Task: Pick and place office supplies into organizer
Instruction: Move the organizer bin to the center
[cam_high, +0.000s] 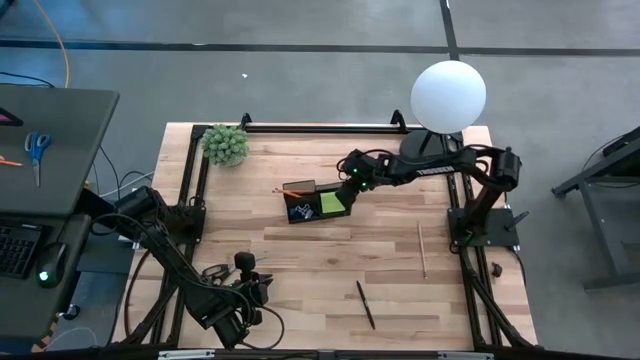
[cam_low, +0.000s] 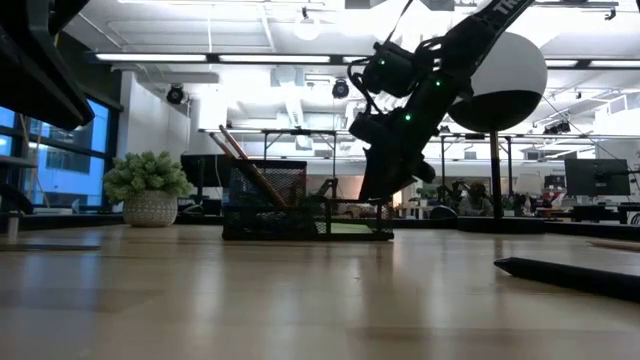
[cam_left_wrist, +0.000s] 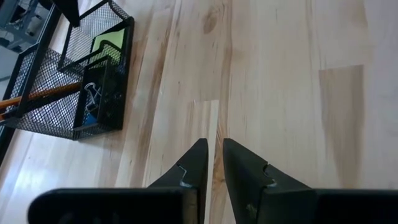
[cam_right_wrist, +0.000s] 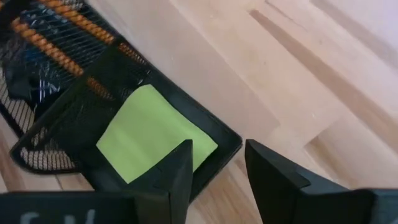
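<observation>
The black mesh organizer (cam_high: 312, 201) stands mid-table. A lime-green sticky-note pad (cam_right_wrist: 149, 135) lies flat in its low tray, an orange pencil (cam_high: 292, 187) leans in its tall part, and binder clips (cam_left_wrist: 93, 93) sit in a small compartment. My right gripper (cam_right_wrist: 217, 177) hovers open and empty just above the tray's right end (cam_high: 345, 190). My left gripper (cam_left_wrist: 214, 152) waits near the front left (cam_high: 262, 290), fingers almost together with nothing between them. On the table lie black-handled scissors (cam_high: 215, 271), a dark pen (cam_high: 366, 305) and a wooden pencil (cam_high: 421, 250).
A white globe lamp (cam_high: 448, 95) on a black base stands at the far right, behind my right arm. A small green plant (cam_high: 226, 144) sits at the far left corner. Bare wood lies between the organizer and the front edge.
</observation>
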